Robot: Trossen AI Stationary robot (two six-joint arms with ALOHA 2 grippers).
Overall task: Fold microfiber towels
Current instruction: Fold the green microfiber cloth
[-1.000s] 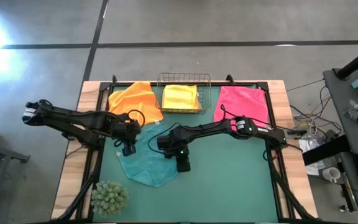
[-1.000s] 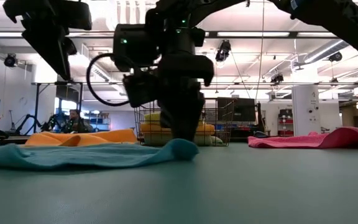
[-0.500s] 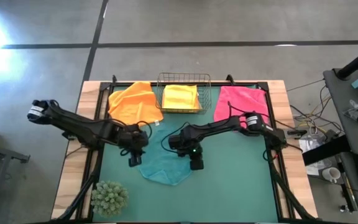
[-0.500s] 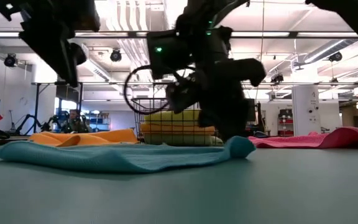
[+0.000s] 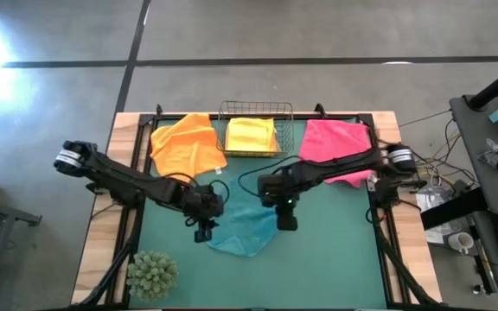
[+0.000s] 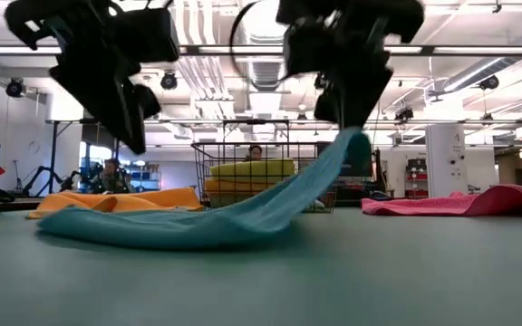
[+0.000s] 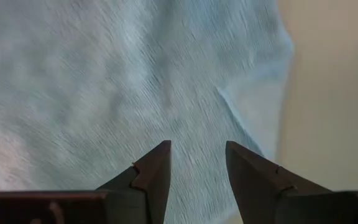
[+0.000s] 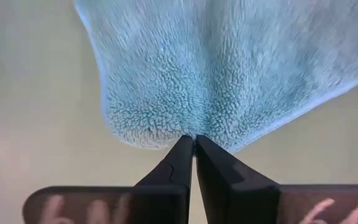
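Observation:
A teal towel [image 5: 245, 231] lies on the green mat near the middle of the table. Its right end [image 6: 352, 145] is raised and its left part [image 6: 143, 226] rests on the mat. My right gripper [image 8: 194, 142] is shut on that raised end. My left gripper [image 7: 197, 149] hangs open just above the towel's left part, touching nothing that I can see. An orange towel [image 5: 188, 142] and a pink towel [image 5: 335, 145] lie at the far side. A yellow towel [image 5: 251, 136] sits in the wire basket [image 5: 289, 130]. My right gripper pinches the teal towel's right-hand edge [image 8: 191, 127] between its two fingertips. The fingers slant down from above. The held end is lifted clear, and the cloth slopes from it down to the left, where the rest lies on the mat.
A green spiky plant ball [image 5: 152, 275] sits at the near left corner. The basket stands at the middle of the far edge, between the orange and pink towels. Bare mat [image 5: 335, 268] shows to the right of the teal towel and toward the near edge.
My right gripper has gone toward the table's right edge and up with the teal towel's end. That end now stands lifted, and the rest has slid right along the mat. My left gripper has followed to the right and come down over the towel's left part.

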